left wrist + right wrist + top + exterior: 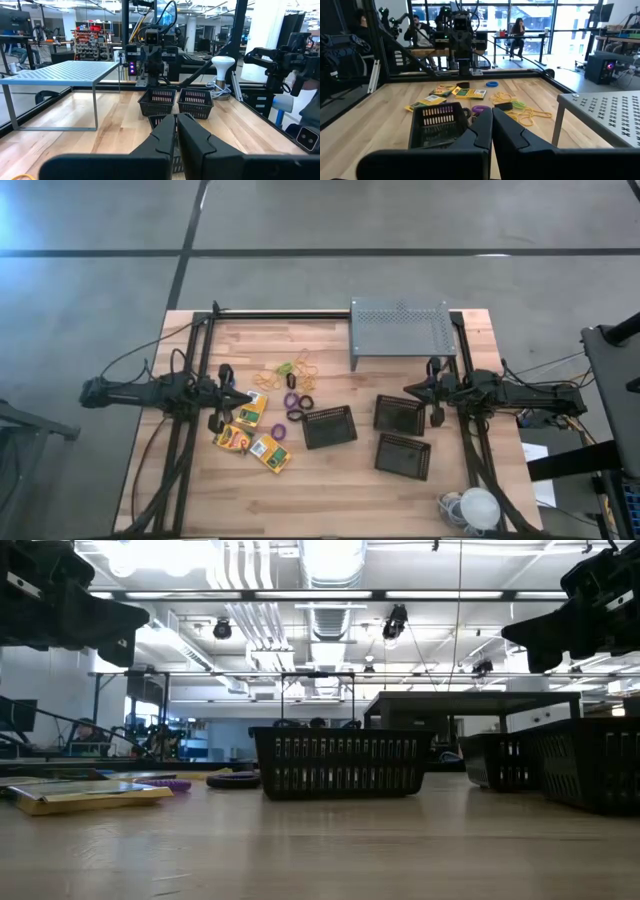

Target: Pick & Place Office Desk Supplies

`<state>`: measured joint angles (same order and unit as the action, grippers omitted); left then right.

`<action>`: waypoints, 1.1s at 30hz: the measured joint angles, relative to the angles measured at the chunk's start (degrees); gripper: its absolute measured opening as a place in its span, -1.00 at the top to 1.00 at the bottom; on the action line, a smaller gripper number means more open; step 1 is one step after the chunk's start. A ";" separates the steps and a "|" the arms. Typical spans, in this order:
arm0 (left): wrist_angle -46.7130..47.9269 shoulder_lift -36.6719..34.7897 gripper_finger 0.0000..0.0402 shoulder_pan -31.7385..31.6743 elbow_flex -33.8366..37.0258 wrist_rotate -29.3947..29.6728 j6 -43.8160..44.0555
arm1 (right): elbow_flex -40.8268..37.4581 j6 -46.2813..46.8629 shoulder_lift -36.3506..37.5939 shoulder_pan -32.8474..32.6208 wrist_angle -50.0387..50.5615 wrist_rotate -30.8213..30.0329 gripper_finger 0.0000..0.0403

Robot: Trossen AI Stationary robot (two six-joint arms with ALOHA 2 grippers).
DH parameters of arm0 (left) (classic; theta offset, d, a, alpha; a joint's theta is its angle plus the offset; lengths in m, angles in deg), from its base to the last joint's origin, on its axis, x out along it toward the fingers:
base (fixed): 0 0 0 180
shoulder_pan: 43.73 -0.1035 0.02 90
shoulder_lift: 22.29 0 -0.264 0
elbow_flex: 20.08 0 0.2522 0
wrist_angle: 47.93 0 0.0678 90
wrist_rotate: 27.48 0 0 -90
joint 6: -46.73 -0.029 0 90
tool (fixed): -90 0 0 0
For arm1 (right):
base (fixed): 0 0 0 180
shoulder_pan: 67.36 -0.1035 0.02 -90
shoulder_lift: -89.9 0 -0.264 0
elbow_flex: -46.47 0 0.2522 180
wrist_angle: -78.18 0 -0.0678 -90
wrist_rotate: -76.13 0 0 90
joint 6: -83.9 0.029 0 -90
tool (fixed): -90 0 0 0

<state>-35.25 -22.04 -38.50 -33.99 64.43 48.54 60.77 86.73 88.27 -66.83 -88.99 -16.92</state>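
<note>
Three yellow-and-green crayon boxes [250, 435] lie flat at the table's left, with yellow rubber bands [292, 368] and small rings [298, 402] just beyond them. Three black mesh bins [329, 426] [400, 414] [403, 456] stand upright right of centre. My left gripper [245, 396] hovers shut above the crayon boxes, with nothing between its fingers [165, 131]. My right gripper [408, 391] is shut too and hangs near the far right corner of the farther right-hand bin. In the low view both arms stay high over the table, clear of everything.
A grey perforated metal stand [400, 330] occupies the far right of the table. A white rounded object with cables [478, 508] sits at the near right corner. Black frame rails [200, 360] run along the left and right sides. Bare wood lies along the near edge.
</note>
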 joint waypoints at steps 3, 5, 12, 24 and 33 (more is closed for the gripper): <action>0.00 0.00 0.86 0.00 0.01 0.00 0.00 | 0.00 0.06 0.00 -0.02 0.00 0.02 0.96; 0.00 0.00 0.86 0.01 0.02 0.00 0.01 | 0.00 -0.25 0.00 -0.01 -0.15 0.02 0.96; 0.00 0.00 0.86 0.01 0.00 0.00 -0.01 | 0.00 9.52 -0.04 -0.07 -4.58 4.57 0.96; 0.01 0.00 0.86 0.00 0.01 0.00 0.00 | 0.19 10.29 -7.11 -0.94 -18.54 9.97 0.96; 0.02 0.00 0.86 -0.01 0.00 0.00 0.00 | 21.35 6.73 -26.87 -0.92 12.76 5.75 0.94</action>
<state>-35.23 -22.04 -38.51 -33.99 64.43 48.55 82.11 93.46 61.41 -67.74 -76.23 -11.17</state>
